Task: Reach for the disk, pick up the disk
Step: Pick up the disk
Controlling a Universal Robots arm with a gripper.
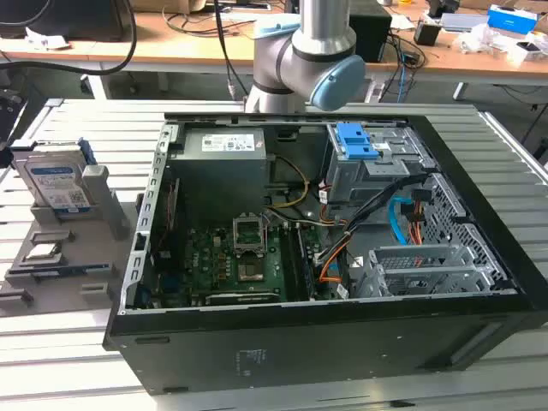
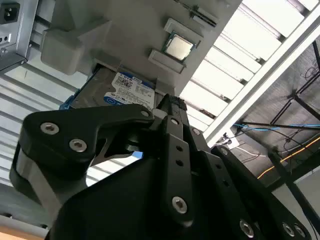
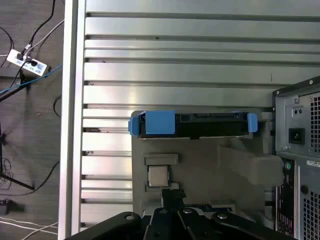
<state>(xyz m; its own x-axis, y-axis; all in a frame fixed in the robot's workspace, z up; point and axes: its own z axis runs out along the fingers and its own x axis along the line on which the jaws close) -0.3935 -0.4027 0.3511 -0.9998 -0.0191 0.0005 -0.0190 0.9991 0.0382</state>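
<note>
Disk (image 2: 131, 89) label print unreadable.

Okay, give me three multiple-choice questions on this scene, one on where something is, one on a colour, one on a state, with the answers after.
1. Where is the disk?
A) on the grey holder, at the exterior view's left of the computer case
B) inside that case
C) on top of that case

2. What colour is the bracket along the disk's sides?
A) red
B) yellow
C) blue

3. How does the disk stand to the gripper?
A) clamped and lifted
B) resting in the holder, with the gripper apart from it
C) clamped but not lifted

Answers:
1 A: the exterior view shows it propped on the holder beside the case.
2 C: the first wrist view shows blue plastic at both ends.
3 B: in both wrist views it sits in the holder with the gripper off it.
</note>
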